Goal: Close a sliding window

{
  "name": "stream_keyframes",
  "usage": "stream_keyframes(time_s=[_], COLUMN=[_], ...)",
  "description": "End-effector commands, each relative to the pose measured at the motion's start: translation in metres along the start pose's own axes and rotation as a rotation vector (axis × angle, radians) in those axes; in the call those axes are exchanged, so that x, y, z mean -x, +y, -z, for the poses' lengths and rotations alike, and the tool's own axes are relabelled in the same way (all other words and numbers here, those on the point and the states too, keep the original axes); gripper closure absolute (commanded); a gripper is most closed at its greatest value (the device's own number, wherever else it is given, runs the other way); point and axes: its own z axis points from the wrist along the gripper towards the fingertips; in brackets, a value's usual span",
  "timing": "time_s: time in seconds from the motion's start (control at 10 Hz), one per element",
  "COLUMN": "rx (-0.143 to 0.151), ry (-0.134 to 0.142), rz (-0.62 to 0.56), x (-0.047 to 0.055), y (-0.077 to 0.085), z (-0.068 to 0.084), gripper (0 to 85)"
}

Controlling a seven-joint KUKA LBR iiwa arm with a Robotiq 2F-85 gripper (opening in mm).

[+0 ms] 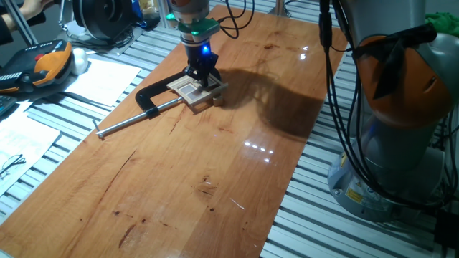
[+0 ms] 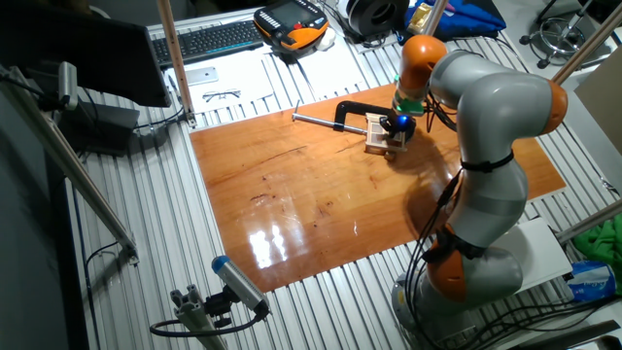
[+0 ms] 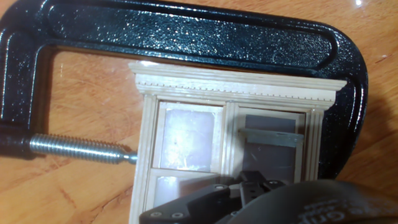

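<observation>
The sliding window (image 1: pixel 189 89) is a small pale wood frame lying flat on the wooden table, held in a black C-clamp (image 1: pixel 153 95). In the hand view the window (image 3: pixel 186 134) fills the middle, with two upper panes split by thin bars and a grey strip (image 3: pixel 271 137) across the right pane. My gripper (image 1: pixel 203 74) points straight down onto the window's right side, fingertips at or just above the frame. In the other fixed view the gripper (image 2: pixel 397 125) stands over the window (image 2: pixel 376 129). Only dark gripper parts (image 3: pixel 249 193) show at the bottom of the hand view; how the jaws stand is hidden.
The clamp's steel screw rod (image 1: pixel 133 119) sticks out to the front left across the table (image 1: pixel 215 179). Papers (image 1: pixel 100 79) and an orange-black pendant (image 1: pixel 43 64) lie off the table's left side. The arm's base (image 1: pixel 401 143) and cables stand at the right.
</observation>
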Motion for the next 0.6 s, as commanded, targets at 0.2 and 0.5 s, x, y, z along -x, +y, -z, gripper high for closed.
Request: stream_keyframes(time_s=[0.2,0.5], rx=[0.002,0.003], ry=[0.003,0.005], rz=[-0.002,-0.005], x=[-0.0025,-0.0052], y=[-0.0002,-0.0003], z=[0.0005,0.0004], gripper=[85.0,85.0])
